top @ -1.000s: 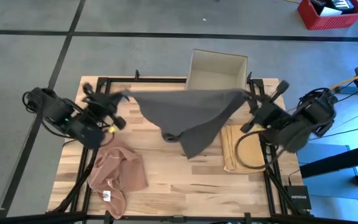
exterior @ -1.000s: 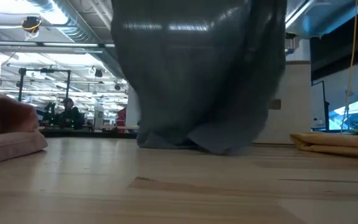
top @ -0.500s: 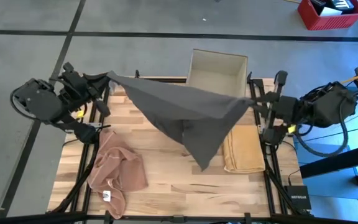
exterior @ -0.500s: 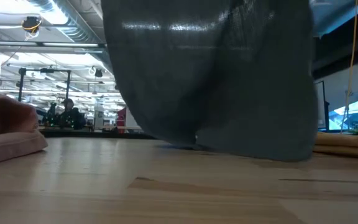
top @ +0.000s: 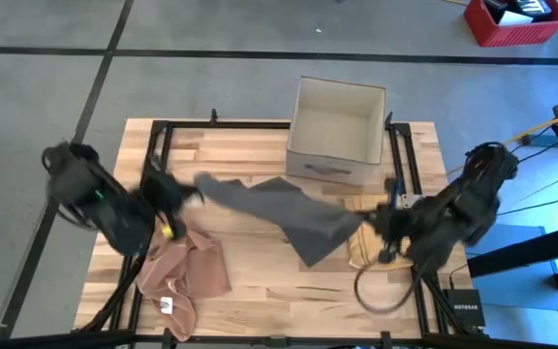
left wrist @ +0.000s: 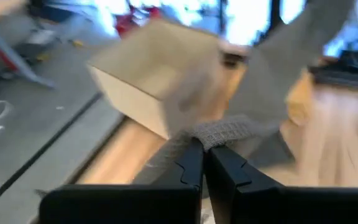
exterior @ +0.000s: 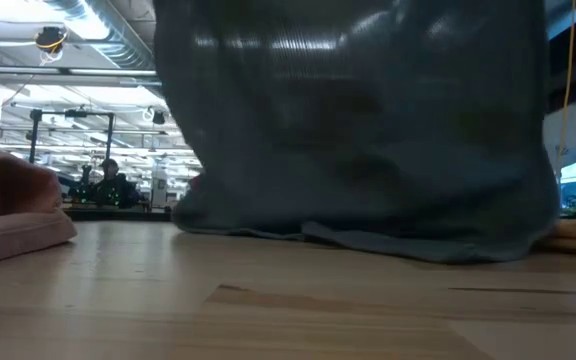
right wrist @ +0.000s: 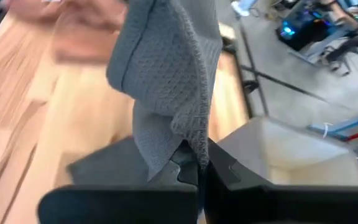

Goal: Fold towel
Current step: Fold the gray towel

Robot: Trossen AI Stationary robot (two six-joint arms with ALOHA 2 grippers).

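Left gripper (top: 184, 197) and right gripper (top: 374, 221) are both clamped fully shut on opposite corners of the grey waffle-weave towel (top: 289, 215), which stretches between them over the middle of the light wooden slat table (top: 250, 291), in front of the open beige cardboard box (top: 335, 131). Versus half a second ago, both grippers have dropped lower and closer in, so the towel now sags onto the tabletop with its edge lying flat in the low view. Crumpled pink cloth (top: 182, 271) sits near the left arm; folded yellow towel (top: 361, 247) lies by the right gripper.

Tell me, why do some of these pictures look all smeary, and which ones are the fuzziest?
High view: both arms are smeared by motion, while the gray towel and box look sharper. Left wrist view: the fuzziest, box and table all streaky. Right wrist view: the towel's weave is crisp, the table behind blurry. Low view: the towel fills the picture, soft and close, with ceiling lights glaring behind.
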